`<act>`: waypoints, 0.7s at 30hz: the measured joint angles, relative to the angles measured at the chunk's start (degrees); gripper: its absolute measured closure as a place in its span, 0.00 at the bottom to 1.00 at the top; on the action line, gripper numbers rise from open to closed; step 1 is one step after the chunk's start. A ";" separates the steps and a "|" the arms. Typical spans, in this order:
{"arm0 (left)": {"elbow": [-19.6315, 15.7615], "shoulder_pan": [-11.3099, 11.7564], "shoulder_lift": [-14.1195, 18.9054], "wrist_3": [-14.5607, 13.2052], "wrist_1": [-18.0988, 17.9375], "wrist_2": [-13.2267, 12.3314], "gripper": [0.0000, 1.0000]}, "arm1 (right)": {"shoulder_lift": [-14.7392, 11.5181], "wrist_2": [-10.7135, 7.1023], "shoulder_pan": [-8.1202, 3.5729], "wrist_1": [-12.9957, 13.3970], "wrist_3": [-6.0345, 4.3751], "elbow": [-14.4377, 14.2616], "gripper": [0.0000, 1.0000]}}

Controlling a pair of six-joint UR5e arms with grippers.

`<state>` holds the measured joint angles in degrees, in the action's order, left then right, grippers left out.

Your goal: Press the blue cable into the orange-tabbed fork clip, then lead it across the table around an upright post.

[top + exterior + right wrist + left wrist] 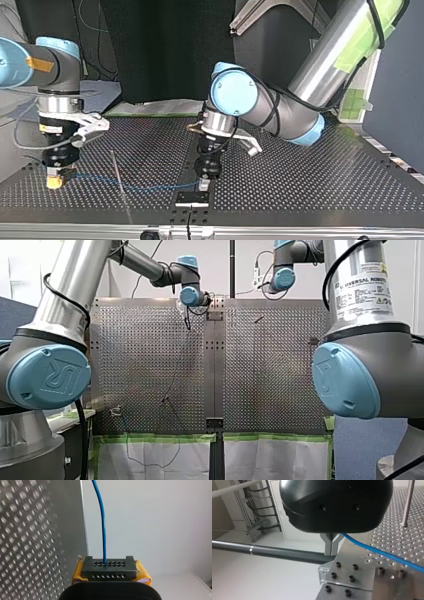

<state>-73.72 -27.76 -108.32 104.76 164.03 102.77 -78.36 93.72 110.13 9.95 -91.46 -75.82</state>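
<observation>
Currently: the cable is strung between the two arms and not yet seated, so I judge the clip-pressing step to be in hand. Reading the top view near to far. Nearest, well to one side of the upright post [117, 170], a small metal plate [191, 198] is bolted at the desk [310, 175] edge. Just behind the plate hangs my left end effector [202, 182]. Its wrist view shows the metal fingers [330, 550] drawn narrow, tips together, with the blue cable [150, 188] leaving right at them, apparently pinched. The cable runs low over the desk toward the post and crosses it near the foot; which side it passes I cannot tell. On the post's other side it rises into my right end effector [55, 180], which is clamped on it between yellow pads [143, 573], through a black perforated block [110, 568]. The orange-tabbed fork clip I cannot pick out in any view. Next move, as I judge it: locate the fork, lower the span squarely into its mouth and press until seated. Only then lead the run around the post, with modest tension so neither grip slips.
</observation>
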 joint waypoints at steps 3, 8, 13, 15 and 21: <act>1.21 -0.47 -1.14 0.16 0.80 -0.58 1.00 | -0.02 -0.27 -1.80 -0.13 -0.10 0.00 1.00; 3.62 -1.34 -3.46 0.28 2.35 -1.36 1.00 | 0.12 -0.36 -3.72 -0.22 -0.13 0.01 1.00; 5.35 -1.93 -4.63 1.64 2.70 -2.23 1.00 | 0.37 -0.37 -4.42 -0.39 -0.07 0.00 1.00; 5.93 -2.15 -5.16 2.36 2.82 -2.72 1.00 | 0.45 -0.37 -4.58 -0.42 -0.06 -0.04 1.00; 7.81 -3.25 -7.37 2.95 3.68 -3.40 1.00 | 0.75 -0.37 -5.00 -0.49 -0.05 -0.05 1.00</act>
<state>-65.91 -31.01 -115.69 107.71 167.70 99.37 -77.61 93.35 105.13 9.46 -91.51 -75.87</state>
